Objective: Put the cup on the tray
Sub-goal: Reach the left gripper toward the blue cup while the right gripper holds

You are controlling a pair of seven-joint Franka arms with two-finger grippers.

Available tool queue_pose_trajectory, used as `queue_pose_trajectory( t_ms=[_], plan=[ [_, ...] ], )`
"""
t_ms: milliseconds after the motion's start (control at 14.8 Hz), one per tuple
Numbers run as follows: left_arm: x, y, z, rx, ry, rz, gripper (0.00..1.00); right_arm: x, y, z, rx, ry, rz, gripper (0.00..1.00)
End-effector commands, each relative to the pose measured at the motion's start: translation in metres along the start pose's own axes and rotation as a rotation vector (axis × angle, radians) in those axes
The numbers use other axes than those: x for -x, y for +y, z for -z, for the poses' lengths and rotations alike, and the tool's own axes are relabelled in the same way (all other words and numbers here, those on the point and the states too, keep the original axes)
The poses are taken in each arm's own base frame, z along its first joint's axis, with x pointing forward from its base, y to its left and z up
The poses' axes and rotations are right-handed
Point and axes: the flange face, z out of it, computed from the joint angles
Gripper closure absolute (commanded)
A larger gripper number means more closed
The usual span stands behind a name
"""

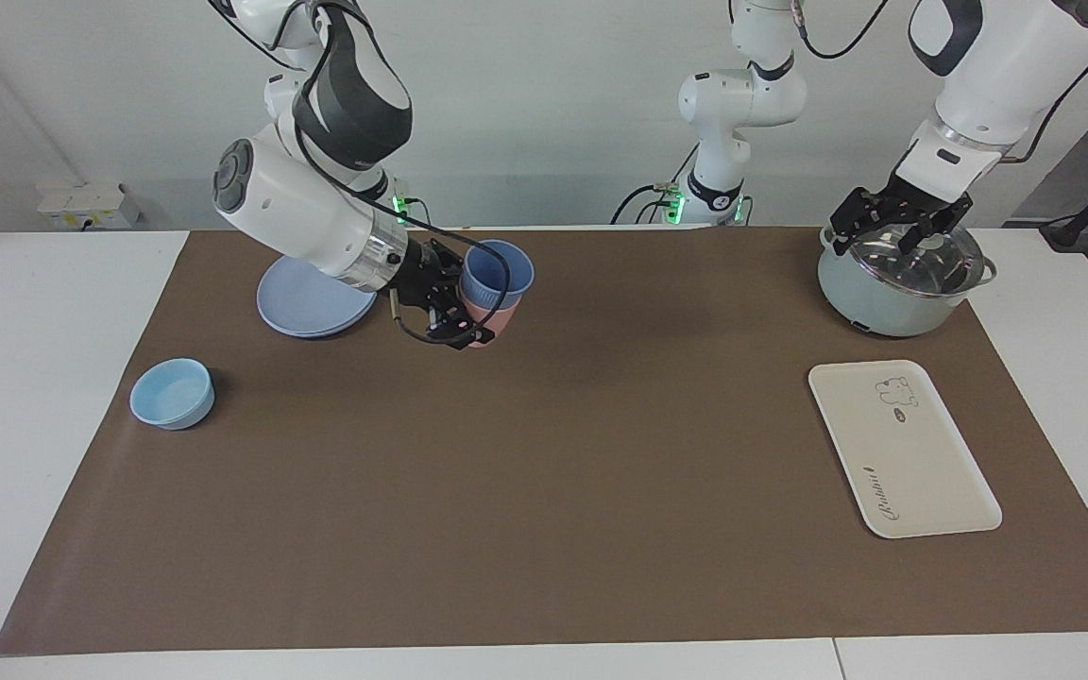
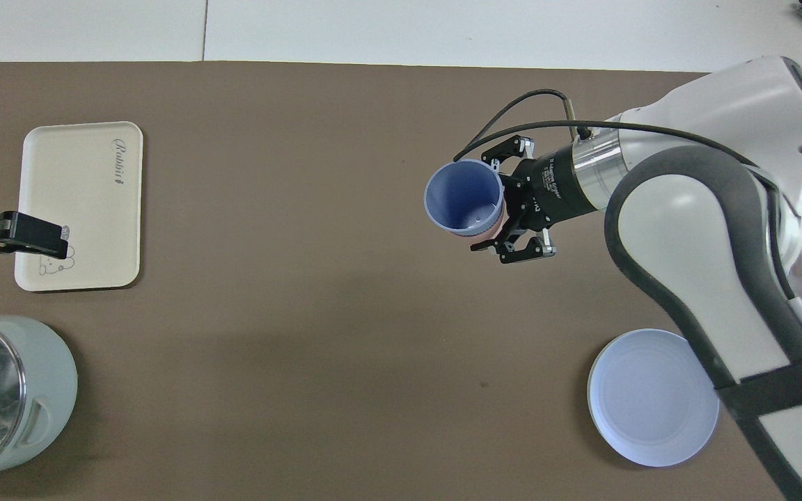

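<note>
Brown mat [image 1: 544, 472]; only facing view shows bowl [image 1: 172, 393].

My right gripper [image 2: 495, 209] is clamped on the blue cup [image 2: 464, 198], pink showing beneath it, over the brown mat [image 2: 317, 313]. My left gripper [image 2: 39, 235] waits, fingers apart, over the tray [image 2: 88, 202]. I see a plate [image 2: 651, 396] and a pot [image 2: 4, 396].

The pot [image 2: 4, 396] is cut by the overhead view's edge; beside it, the left tool [image 2: 42, 236] shows only partly.
</note>
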Motion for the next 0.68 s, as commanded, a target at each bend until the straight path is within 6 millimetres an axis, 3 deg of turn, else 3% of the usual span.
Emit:
queue_pose_trajectory(
  t_ms=[0,135,271,609],
  plan=[
    [0.004,0.022,0.003,0.011,0.021,0.05,0.0,0.018,0.0,-0.015,-0.033,0.024,-0.037,1.0],
    [0.005,0.051,0.014,0.08,0.045,0.071,0.0,0.017,-0.002,-0.018,-0.052,0.026,-0.058,1.0],
    [0.003,0.088,0.016,0.147,0.072,0.202,0.0,0.018,-0.002,-0.017,-0.054,0.025,-0.056,1.0],
    [0.014,0.216,0.026,0.278,0.222,0.402,0.0,0.02,-0.003,-0.018,-0.054,0.025,-0.054,1.0]
  ],
)
